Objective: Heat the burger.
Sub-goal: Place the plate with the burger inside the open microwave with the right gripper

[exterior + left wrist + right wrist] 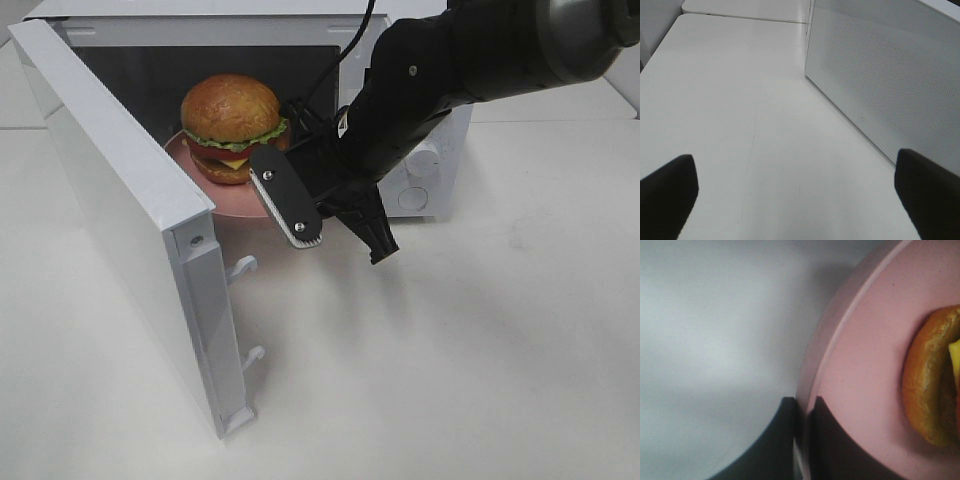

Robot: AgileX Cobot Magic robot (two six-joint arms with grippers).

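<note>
The burger (232, 115) stands upright on a pink plate (235, 200) in the mouth of the open microwave (425, 185), and the plate's near edge sticks out past the opening. My right arm (420, 90) reaches in from the right to that near edge. In the right wrist view my right gripper (802, 405) is shut on the plate's rim (840, 335), with the burger's bun (932, 385) close beside it. My left gripper (795, 155) is open and holds nothing. It hovers over bare table beside the door's outer face and is out of the high view.
The microwave door (110, 180) stands swung wide open to the left, its latch hooks (245, 268) pointing into the space before the cavity. Its perforated outer face (880, 65) runs along the left gripper's side. White table (450, 350) lies in front.
</note>
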